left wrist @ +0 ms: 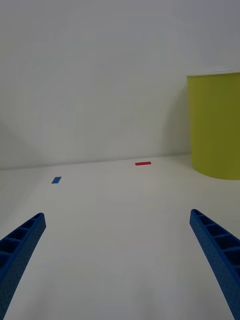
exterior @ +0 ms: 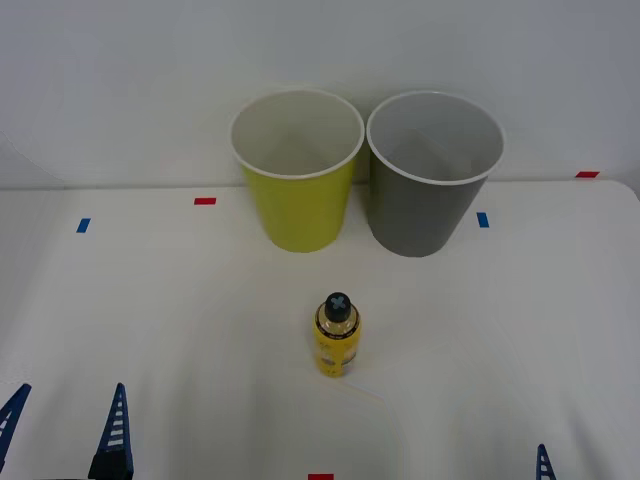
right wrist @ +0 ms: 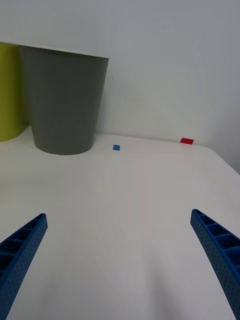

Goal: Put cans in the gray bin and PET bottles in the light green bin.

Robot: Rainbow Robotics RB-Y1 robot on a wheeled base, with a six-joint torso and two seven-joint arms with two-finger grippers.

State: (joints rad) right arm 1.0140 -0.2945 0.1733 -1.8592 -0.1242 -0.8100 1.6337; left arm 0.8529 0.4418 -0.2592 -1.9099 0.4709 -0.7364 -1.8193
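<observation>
Front view: a small yellow PET bottle [exterior: 338,340] with a black screw cap stands upright near the middle of the white tabletop [exterior: 150,310], well apart from both hands; the left hand [exterior: 62,425] shows two blue ribbed fingers spread apart at the lower left edge, holding nothing; the right hand [exterior: 544,462] shows as a single blue fingertip at the lower right edge, the rest cut off; behind the bottle the light green bin [exterior: 298,200] and the gray bin [exterior: 425,205] stand side by side against the wall, rims almost touching, green to the robot's left; red and blue tape marks [exterior: 205,201] dot the tabletop.

Right wrist view: the right hand [right wrist: 120,260] hangs wide open over bare tabletop, fingers [right wrist: 22,247] at the two corners, gripping nothing; the gray bin [right wrist: 65,100] stands ahead, well apart, with a sliver of the light green bin [right wrist: 9,95] cut off at the frame's edge beside it.

Left wrist view: the left hand [left wrist: 120,260] is likewise wide open and empty above the tabletop; the light green bin [left wrist: 217,125] stands ahead, partly cut off by the frame.
</observation>
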